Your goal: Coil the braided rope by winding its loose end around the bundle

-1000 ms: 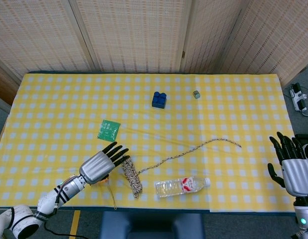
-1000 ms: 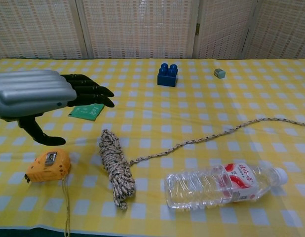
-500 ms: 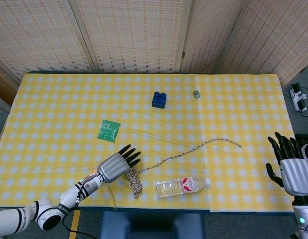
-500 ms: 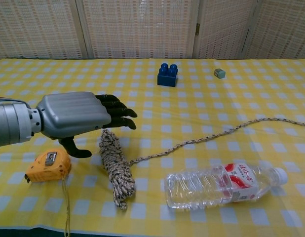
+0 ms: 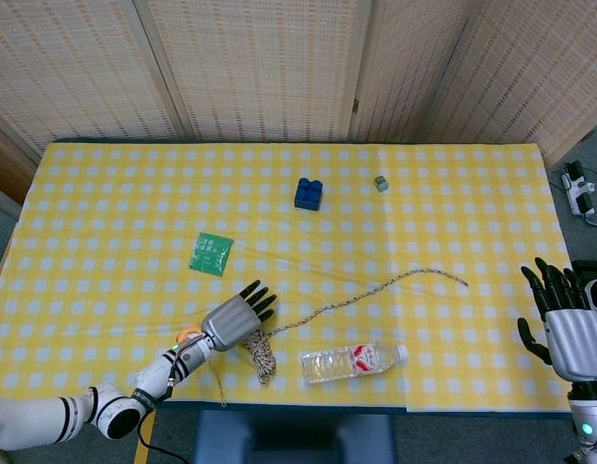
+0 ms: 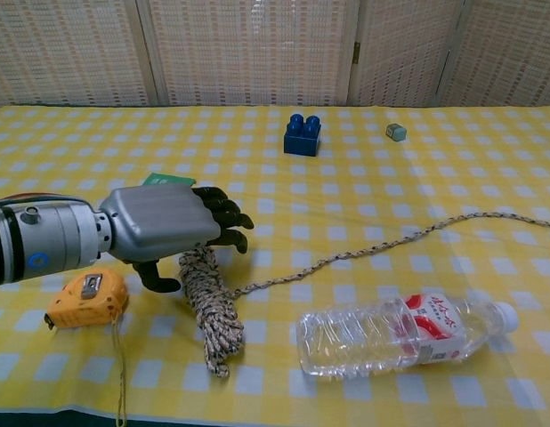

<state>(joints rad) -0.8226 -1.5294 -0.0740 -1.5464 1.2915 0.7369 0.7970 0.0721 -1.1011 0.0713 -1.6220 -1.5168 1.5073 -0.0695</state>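
Note:
The braided rope's bundle [image 6: 210, 310] lies near the table's front edge, also seen in the head view as the bundle [image 5: 261, 356]. Its loose end [image 6: 408, 237] trails right across the cloth, ending at the rope tip [image 5: 463, 281]. My left hand [image 6: 165, 224] hovers over the bundle's upper end, fingers spread and slightly curled, thumb low beside the rope; it holds nothing. In the head view the left hand [image 5: 235, 316] covers the bundle's top. My right hand [image 5: 561, 324] stays open at the table's right edge, far from the rope.
A clear water bottle [image 6: 401, 330] lies just right of the bundle. An orange tape measure [image 6: 86, 298] sits left of it. A green packet [image 5: 212, 253], a blue block [image 6: 303, 134] and a small grey cube [image 6: 396, 132] lie farther back.
My left hand has moved right and down, from beside the tape measure to just over the bundle's upper end. The right hand stays where it was.

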